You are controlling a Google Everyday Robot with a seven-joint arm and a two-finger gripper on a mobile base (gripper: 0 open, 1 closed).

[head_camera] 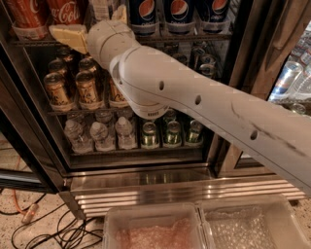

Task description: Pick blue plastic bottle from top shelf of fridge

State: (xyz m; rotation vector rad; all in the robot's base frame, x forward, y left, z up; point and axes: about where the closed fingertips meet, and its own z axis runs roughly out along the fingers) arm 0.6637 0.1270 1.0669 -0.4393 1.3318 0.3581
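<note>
The blue plastic bottle [103,7] stands on the top shelf [194,37] of the fridge [160,187], between the red Coca-Cola bottles [63,10] and the dark Pepsi bottles [146,12]. Only its pale-labelled lower part shows at the frame's top edge. My gripper [92,22] is at the shelf's front rail, right in front of the bottle. Its beige fingers are spread, one pointing left [68,35] below the Coca-Cola bottles and one pointing up [120,13] beside the bottle. It holds nothing that I can see. My white arm crosses the view from the lower right.
The middle rack holds brown cans [57,90]. The lower rack holds small water bottles [99,136] and green cans [171,132]. The dark door frame [243,73] stands to the right. Two plastic bins [199,211] sit at the bottom, and cables [43,228] lie on the floor at the left.
</note>
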